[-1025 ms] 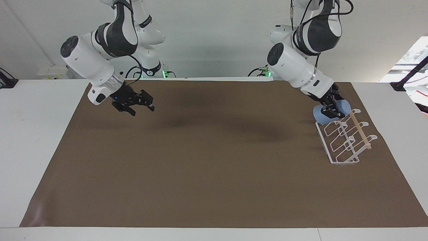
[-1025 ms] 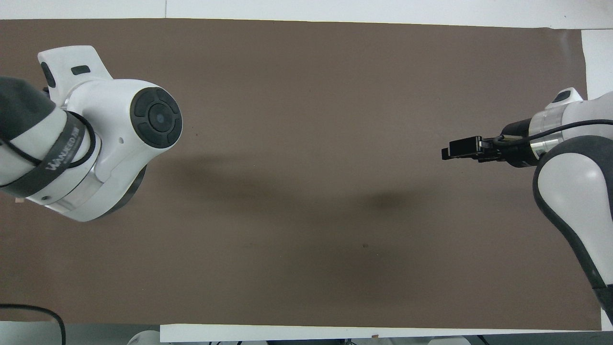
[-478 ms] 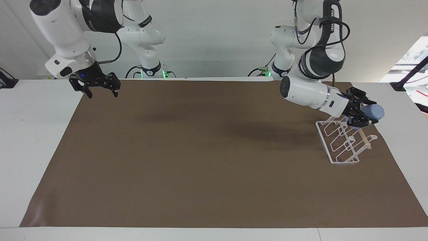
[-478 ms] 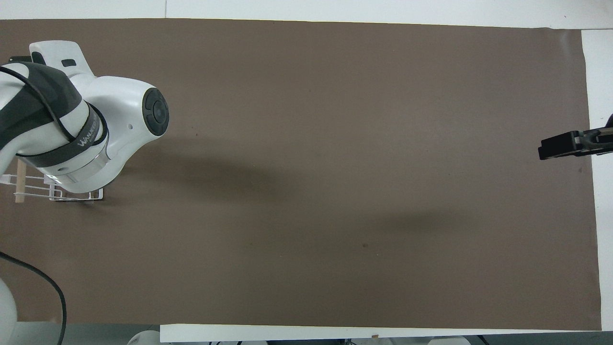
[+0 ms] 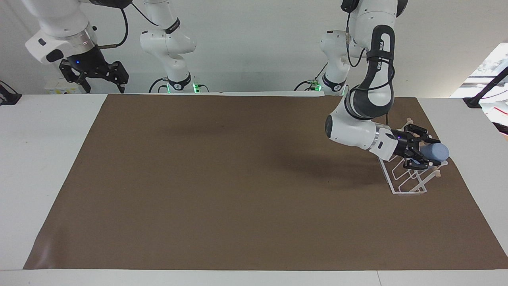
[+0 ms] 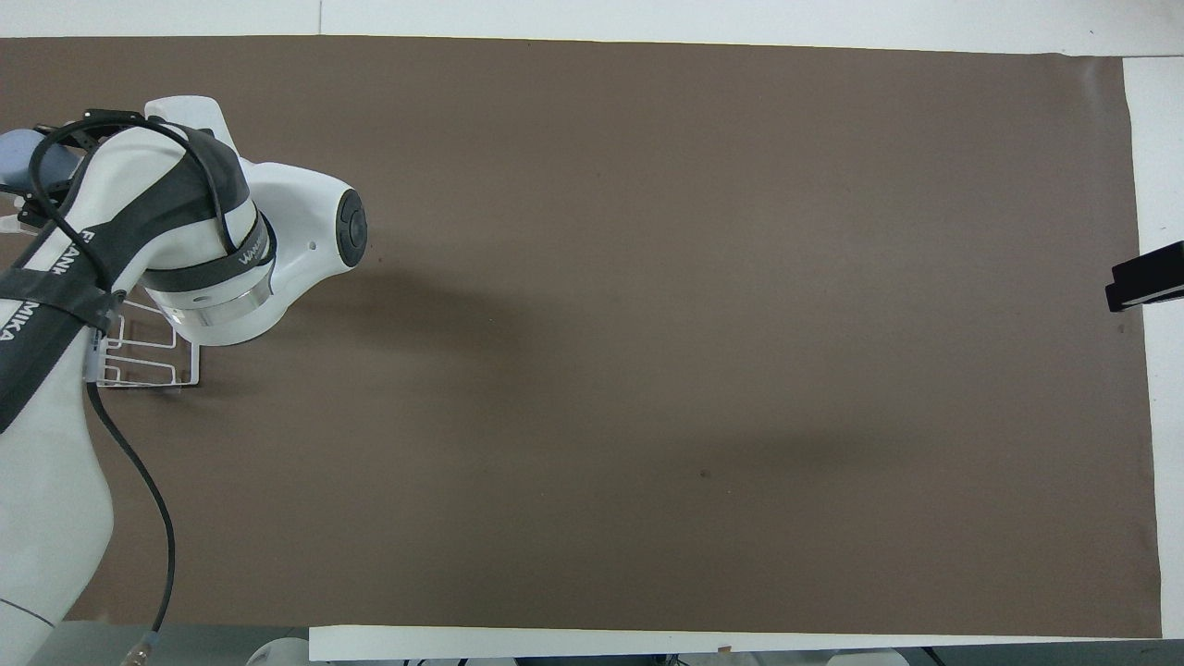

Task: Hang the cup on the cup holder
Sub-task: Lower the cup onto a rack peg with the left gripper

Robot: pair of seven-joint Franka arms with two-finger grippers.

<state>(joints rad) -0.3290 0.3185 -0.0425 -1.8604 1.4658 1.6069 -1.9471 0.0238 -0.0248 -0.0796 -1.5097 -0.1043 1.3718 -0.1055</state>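
Note:
My left gripper (image 5: 424,151) is shut on the light-blue cup (image 5: 437,151) and holds it on its side over the upper part of the white wire cup holder (image 5: 401,183). The cup's closed base points toward the left arm's end of the table. I cannot tell whether the cup touches a prong. An end of the wooden rod (image 5: 437,173) shows under the cup. In the overhead view the left arm covers most of the cup holder (image 6: 148,359), and a bit of the cup (image 6: 20,155) shows. My right gripper (image 5: 95,75) is open, empty and raised at the right arm's end, where that arm waits.
A brown mat (image 5: 238,178) covers the white table (image 5: 43,151). The cup holder stands near the mat's edge at the left arm's end. The right gripper's tip (image 6: 1144,285) shows at the overhead view's edge.
The left arm has turned the cup from beside the holder to over it and lowered it toward the prongs. The right arm has drawn back and up to its own end of the table.

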